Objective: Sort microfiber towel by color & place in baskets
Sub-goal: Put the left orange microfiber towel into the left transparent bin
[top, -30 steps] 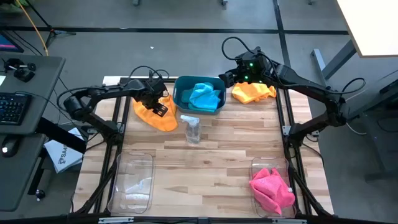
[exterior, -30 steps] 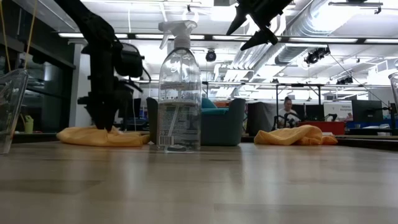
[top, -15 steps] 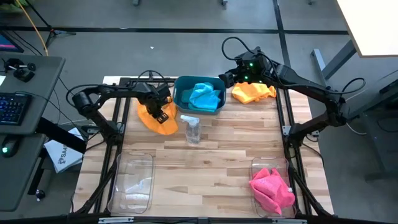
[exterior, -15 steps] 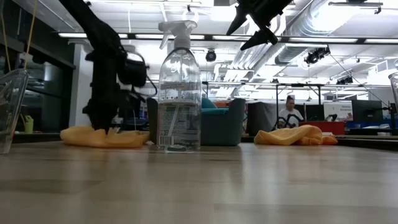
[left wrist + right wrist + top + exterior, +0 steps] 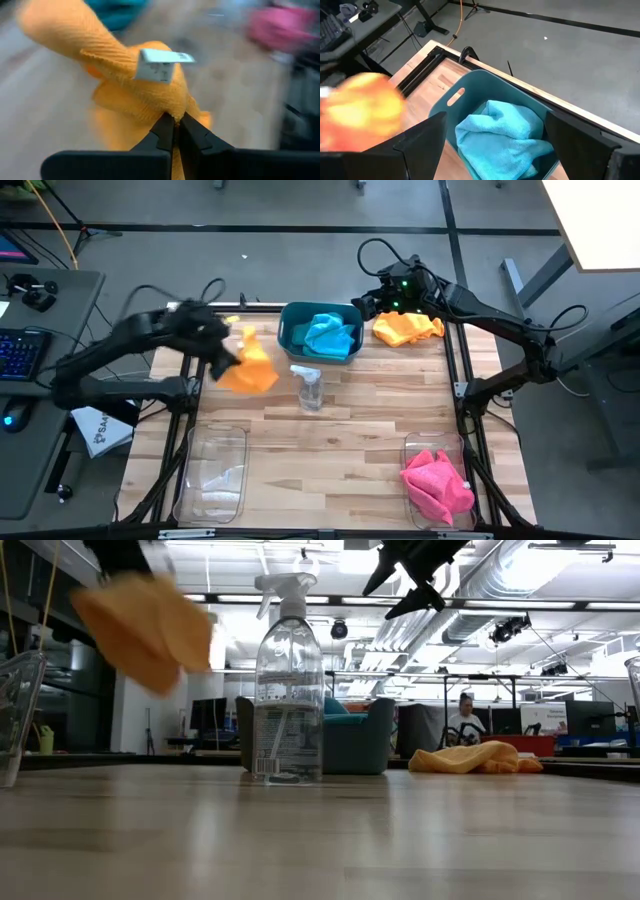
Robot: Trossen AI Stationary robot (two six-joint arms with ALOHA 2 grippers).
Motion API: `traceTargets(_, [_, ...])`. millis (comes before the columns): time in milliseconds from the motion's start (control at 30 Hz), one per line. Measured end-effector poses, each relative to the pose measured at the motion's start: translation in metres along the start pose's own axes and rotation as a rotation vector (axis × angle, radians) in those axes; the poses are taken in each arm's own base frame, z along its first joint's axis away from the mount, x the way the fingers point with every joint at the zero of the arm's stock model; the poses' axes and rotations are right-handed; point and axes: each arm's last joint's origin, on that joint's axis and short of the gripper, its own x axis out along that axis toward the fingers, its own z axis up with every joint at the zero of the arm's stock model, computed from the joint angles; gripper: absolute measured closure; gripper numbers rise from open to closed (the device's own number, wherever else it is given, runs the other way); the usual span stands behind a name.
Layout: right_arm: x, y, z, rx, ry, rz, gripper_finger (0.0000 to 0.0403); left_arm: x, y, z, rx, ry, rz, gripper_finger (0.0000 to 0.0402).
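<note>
Bright workshop (image 5: 520, 660) behind wooden table (image 5: 340, 430)

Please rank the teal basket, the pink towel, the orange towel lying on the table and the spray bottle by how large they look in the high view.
1. Teal basket.
2. Pink towel.
3. Orange towel lying on the table.
4. Spray bottle, clearly smallest.

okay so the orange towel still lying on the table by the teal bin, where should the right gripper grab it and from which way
Grip the orange towel at its raised, bunched middle, coming straight down from above. It lies crumpled in a low heap on the table beside the teal bin, so a fold on top probably gives the fingers more to pinch than the flat edges. The right gripper hovers open near it, above the table.
</note>
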Motion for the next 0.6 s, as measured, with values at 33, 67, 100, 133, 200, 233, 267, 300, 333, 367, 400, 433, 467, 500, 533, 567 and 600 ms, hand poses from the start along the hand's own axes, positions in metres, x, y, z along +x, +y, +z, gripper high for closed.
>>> traceTargets(33, [0.000,0.000,0.000,0.000,-0.002,0.000,0.0071,-0.009,-0.009,-0.002,0.025,0.008,-0.051,0.0401])
traceTargets(67, [0.000,-0.001,0.001,-0.005,-0.003,-0.002,0.0071,-0.017,-0.017,-0.004,0.040,0.027,-0.095,0.0401])
traceTargets(100, [0.000,-0.001,0.001,-0.010,-0.003,-0.003,0.0071,-0.023,-0.025,-0.007,0.047,0.062,-0.131,0.0401])
traceTargets(133, [0.000,-0.002,0.001,-0.014,-0.003,-0.005,0.0071,-0.025,-0.032,-0.010,0.049,0.108,-0.164,0.0401])
traceTargets(200, [0.000,-0.003,0.002,-0.012,-0.005,-0.009,0.0071,-0.025,-0.048,-0.015,0.058,0.233,-0.232,0.0401])
traceTargets(233, [0.000,-0.005,0.002,-0.009,-0.007,-0.012,0.0071,-0.023,-0.057,-0.018,0.055,0.302,-0.266,0.0401])
traceTargets(267, [0.000,-0.006,0.003,-0.007,-0.008,-0.016,0.0071,-0.019,-0.067,-0.022,0.055,0.379,-0.302,0.0401])
traceTargets(300, [0.000,-0.007,0.004,-0.005,-0.010,-0.020,0.0071,-0.015,-0.077,-0.027,0.054,0.458,-0.328,0.0401])
traceTargets(333, [0.001,-0.008,0.004,-0.002,-0.011,-0.024,0.0071,-0.011,-0.088,-0.032,0.061,0.533,-0.348,0.0401])
traceTargets(367, [0.001,-0.009,0.005,0.000,-0.012,-0.027,0.0071,-0.008,-0.099,-0.038,0.073,0.608,-0.362,0.0401])
traceTargets(400, [0.001,-0.011,0.005,0.002,-0.014,-0.030,0.0071,-0.004,-0.110,-0.045,0.084,0.676,-0.367,0.0401])
traceTargets(433, [0.001,-0.012,0.006,0.004,-0.015,-0.034,0.0071,-0.002,-0.119,-0.054,0.093,0.743,-0.359,0.0402])
traceTargets(467, [0.001,-0.013,0.006,0.006,-0.016,-0.037,0.0071,-0.001,-0.128,-0.063,0.106,0.795,-0.347,0.0401])
traceTargets(500, [0.001,-0.014,0.007,0.007,-0.017,-0.040,0.0071,0.000,-0.136,-0.071,0.123,0.832,-0.339,0.0401])
traceTargets(533, [0.001,-0.015,0.007,0.007,-0.019,-0.043,0.0071,0.002,-0.144,-0.078,0.140,0.851,-0.321,0.0401])
traceTargets(567, [0.001,-0.016,0.008,0.004,-0.020,-0.045,0.0071,0.003,-0.149,-0.086,0.152,0.855,-0.288,0.0401])
traceTargets(600, [0.001,-0.017,0.008,-0.002,-0.020,-0.048,0.0071,0.005,-0.154,-0.093,0.169,0.847,-0.248,0.0401])
